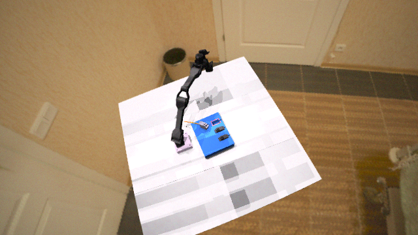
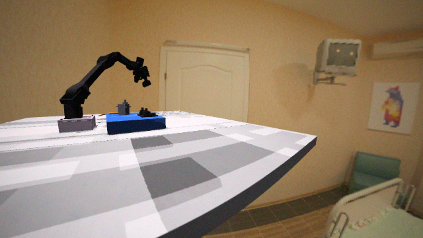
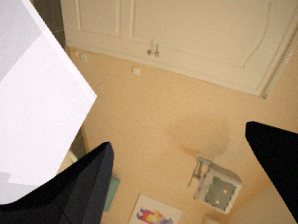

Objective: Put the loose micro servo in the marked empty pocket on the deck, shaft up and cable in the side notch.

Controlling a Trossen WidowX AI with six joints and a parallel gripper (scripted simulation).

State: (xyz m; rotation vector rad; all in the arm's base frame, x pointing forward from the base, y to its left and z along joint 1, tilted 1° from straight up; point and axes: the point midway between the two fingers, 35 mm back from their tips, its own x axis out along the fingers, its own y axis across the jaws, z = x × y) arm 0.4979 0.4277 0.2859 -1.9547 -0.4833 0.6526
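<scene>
Nearest the wrist lens: two dark fingers of the end effector (image 2: 143,77), spread wide with nothing between, aimed out at the far wall and door rather than down at the work. High above the counter (image 1: 261,163), well apart from everything on it.

Loose micro servo (image 1: 204,125) standing on the blue deck (image 1: 209,143) near its arm-side edge, grey body upright by the look of the exterior view, orange cable (image 1: 191,123) trailing off toward the arm's base (image 1: 183,145). Marked empty pocket (image 1: 215,122), outlined in pink, just beside it toward the far edge. Two dark servos (image 1: 219,129) already seated in a row further along.

Nothing of the task done yet; judged to be at the very start of the approach.

Likely troubles:
- Long descent from a pose facing away, so misjudged alignment, with a finger clipping the small servo and toppling it or shoving it off the deck edge.
- Off-centre or skewed pinch, leaving the body tilted so that one ear rides up on the pocket rim.
- Cable dragged under the body instead of into the side notch, propping it up.
- Wide fingers knocking the neighbouring seated servo during placement or retreat.
</scene>
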